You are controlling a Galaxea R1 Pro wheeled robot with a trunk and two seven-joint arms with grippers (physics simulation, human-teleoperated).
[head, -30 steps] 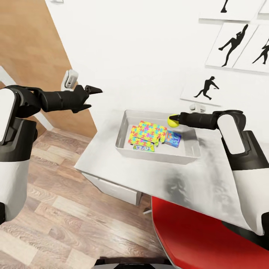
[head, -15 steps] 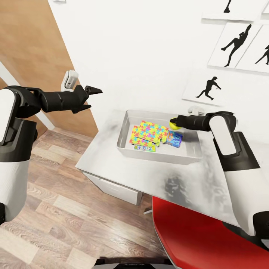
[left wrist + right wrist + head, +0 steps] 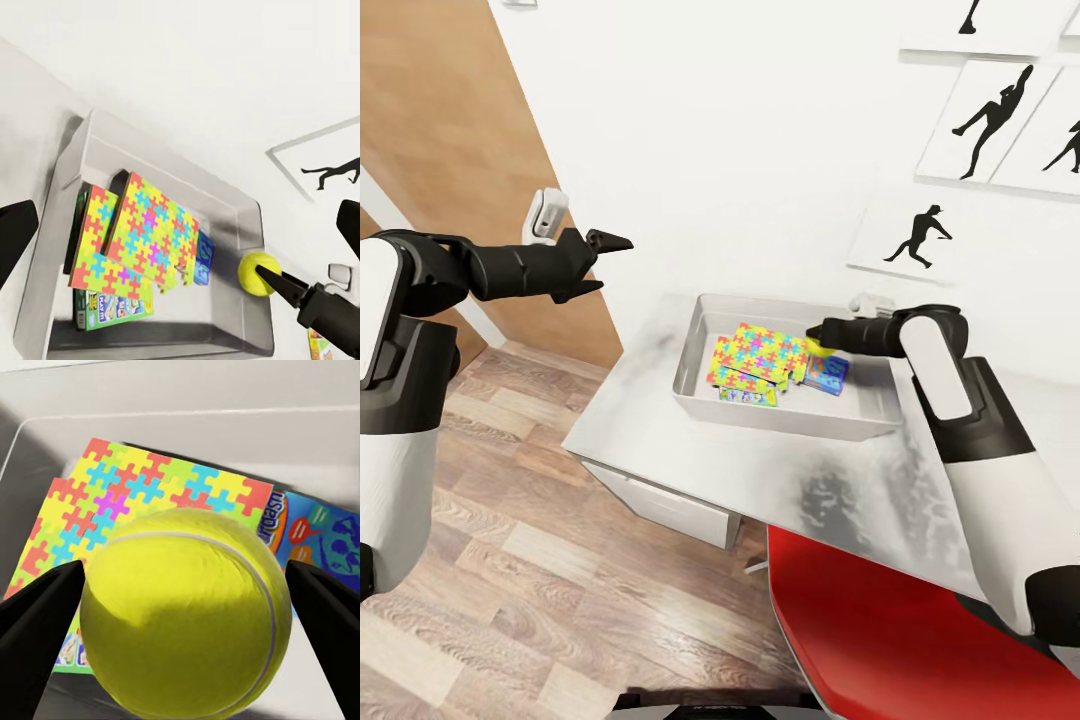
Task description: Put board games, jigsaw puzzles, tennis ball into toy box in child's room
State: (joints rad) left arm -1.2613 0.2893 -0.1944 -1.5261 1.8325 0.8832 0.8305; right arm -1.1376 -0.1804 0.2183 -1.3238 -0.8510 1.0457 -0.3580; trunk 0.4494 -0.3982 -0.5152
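Yellow-green tennis ball (image 3: 820, 343) was clamped between the right gripper's (image 3: 816, 334) black fingers and hung over the light grey plastic toy box (image 3: 696, 330), above its contents near the far wall. One second before, the ball sat level with the box's far right rim; since then the right arm drew it inward and lower. Left gripper (image 3: 610, 262) held its place, jaws parted and empty, in the air well left of the box.

Inside the box, two multicoloured jigsaw squares (image 3: 139, 234) lay stacked and tilted on a green-edged game box (image 3: 112, 309), with a blue printed game box (image 3: 319, 538) just beside them. Bare box floor showed right of the blue box and along the near wall. The box stood on the pale grey table (image 3: 840, 480) near its left edge, bare tabletop towards the robot.
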